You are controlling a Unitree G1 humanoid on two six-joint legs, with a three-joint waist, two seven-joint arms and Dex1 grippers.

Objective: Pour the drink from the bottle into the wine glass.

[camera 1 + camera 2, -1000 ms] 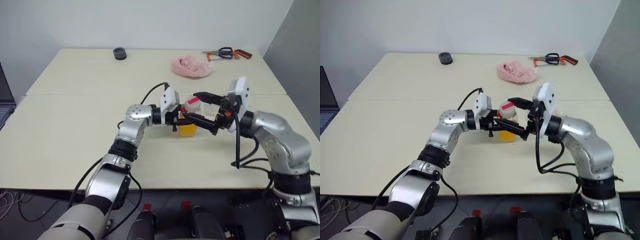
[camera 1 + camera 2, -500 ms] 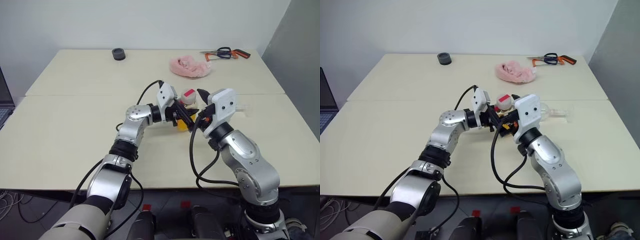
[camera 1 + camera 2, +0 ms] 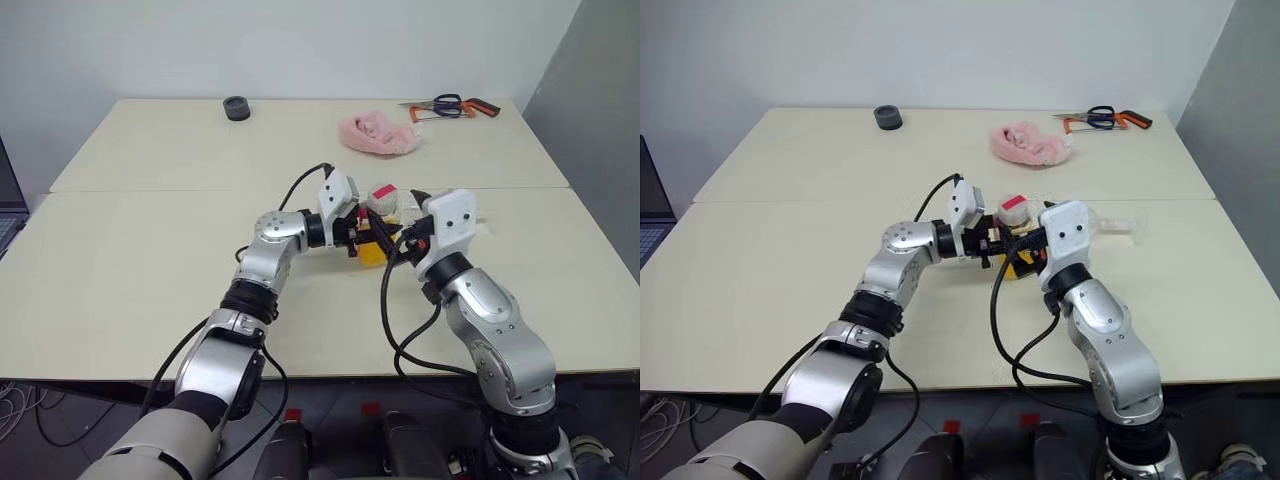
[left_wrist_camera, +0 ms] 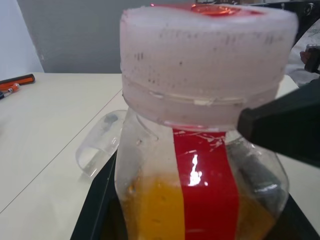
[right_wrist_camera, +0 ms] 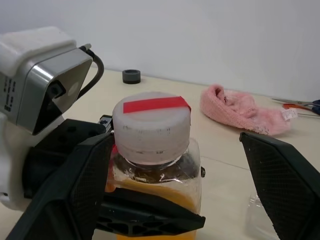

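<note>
My left gripper (image 3: 366, 240) is shut on the lower body of the bottle (image 5: 155, 165), holding it upright just above the table. Orange drink (image 4: 150, 210) fills the bottle's lower part. Its white cap (image 4: 205, 65) with a red stripe is on. My right gripper (image 5: 175, 137) is open at cap height, one black finger (image 5: 85, 185) on each side of the cap without touching it. The wine glass (image 3: 1108, 222) lies on its side on the table just beyond the right gripper.
A pink cloth (image 3: 380, 135) lies at the back of the table (image 3: 150, 270). Scissors and an orange-handled tool (image 3: 450, 105) sit at the far right corner, a black ring (image 3: 238, 107) at the far left. A laptop edge (image 3: 8, 200) shows at the left.
My right arm has swung in from the right and turned, so its open gripper now straddles the bottle cap. The left gripper and the bottle have stayed put.
</note>
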